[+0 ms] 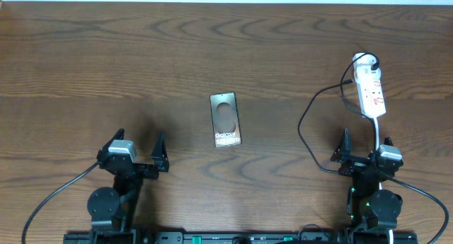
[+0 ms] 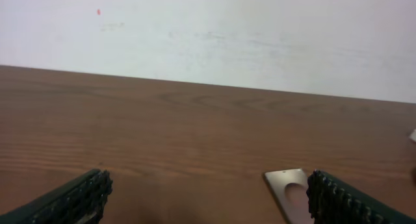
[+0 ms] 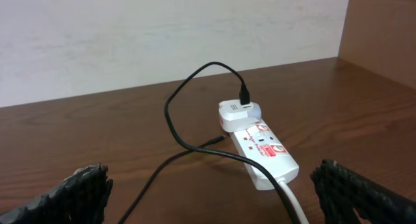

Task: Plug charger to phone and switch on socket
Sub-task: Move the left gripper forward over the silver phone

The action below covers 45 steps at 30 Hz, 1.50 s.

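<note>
The phone [image 1: 226, 120] lies flat mid-table, its "Galaxy" lettering toward me; its top corner [image 2: 289, 187] shows beside my left gripper's right finger. The white socket [image 1: 371, 92] lies at the far right, with a white adapter [image 3: 234, 113] plugged into its far end. The charger's thin black cable [image 1: 303, 120] loops left from there, and its plug tip [image 3: 220, 139] rests on the table beside the socket [image 3: 263, 152]. My left gripper [image 1: 140, 139] is open, near and left of the phone. My right gripper [image 1: 367, 141] is open, just short of the socket, holding nothing.
The socket's white cord [image 1: 380, 129] runs back under my right gripper. A pale wall [image 2: 208, 36] stands beyond the table's far edge. A brown side panel [image 3: 383, 29] rises at the right. Bare wood lies between phone and socket.
</note>
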Tool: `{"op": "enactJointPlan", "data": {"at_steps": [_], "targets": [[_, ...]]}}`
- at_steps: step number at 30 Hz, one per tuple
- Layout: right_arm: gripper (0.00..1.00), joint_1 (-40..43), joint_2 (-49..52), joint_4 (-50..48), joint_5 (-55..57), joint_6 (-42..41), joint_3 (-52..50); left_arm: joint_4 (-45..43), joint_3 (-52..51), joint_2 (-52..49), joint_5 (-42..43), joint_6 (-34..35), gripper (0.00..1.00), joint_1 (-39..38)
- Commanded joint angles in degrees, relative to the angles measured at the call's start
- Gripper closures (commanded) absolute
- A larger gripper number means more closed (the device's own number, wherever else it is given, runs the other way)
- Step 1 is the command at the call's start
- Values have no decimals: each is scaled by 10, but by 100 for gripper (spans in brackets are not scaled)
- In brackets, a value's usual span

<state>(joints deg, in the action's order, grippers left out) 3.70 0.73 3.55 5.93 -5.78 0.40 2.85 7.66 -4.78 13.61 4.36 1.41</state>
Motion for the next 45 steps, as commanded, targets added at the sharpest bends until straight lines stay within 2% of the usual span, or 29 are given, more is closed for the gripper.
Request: {"op": "enactJointPlan", "data": {"at_steps": [1,11,18,24,29,30,35,41,45], "targets": [[1,4,1,1,-1,7,-1,-1,44,-50,29,7,2,3],[1,4,1,1,-1,7,-1,-1,148,-225,103,10,2,1],[1,4,1,1,-1,7,-1,14,218,-324,134,69,2,0],[1,4,1,1,-1,7,-1,14,253,-375,121,74,2,-52],[1,4,1,1,-1,7,-1,36,277,-404,33,74,2,-123],[1,4,1,1,-1,7,-1,57,292,-417,-12,73,2,-156],[1,4,1,1,-1,7,-1,88,339,-460,-115,73,2,-237],[1,4,1,1,-1,7,-1,171,445,-553,-249,73,2,-321],[1,4,1,1,-1,7,-1,239,530,-635,-307,73,2,-360]]}}
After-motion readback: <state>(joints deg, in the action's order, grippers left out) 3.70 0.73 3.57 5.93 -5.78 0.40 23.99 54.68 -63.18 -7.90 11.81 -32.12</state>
